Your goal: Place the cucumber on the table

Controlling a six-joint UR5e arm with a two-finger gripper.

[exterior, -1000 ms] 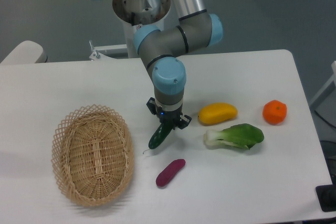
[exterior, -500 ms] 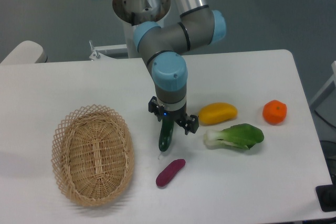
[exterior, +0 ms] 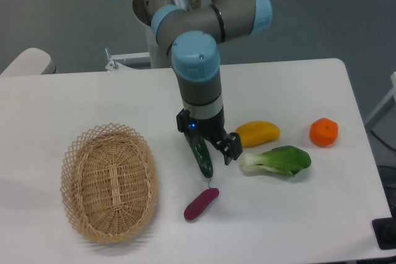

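Observation:
My gripper [exterior: 207, 149] is open above the dark green cucumber [exterior: 202, 158], which lies at a slant, its lower end and thin stem pointing toward the purple vegetable [exterior: 201, 203]. The cucumber lies free on the white table [exterior: 291, 214], between the wicker basket and the bok choy.
An oval wicker basket [exterior: 109, 182] lies at the left. A bok choy [exterior: 277, 161], a yellow fruit [exterior: 257, 133] and an orange [exterior: 323, 132] lie to the right of the gripper. The purple vegetable lies just below the cucumber's tip.
The arm has moved up, away from the cucumber. The cucumber has turned from leaning lower-left to leaning lower-right.

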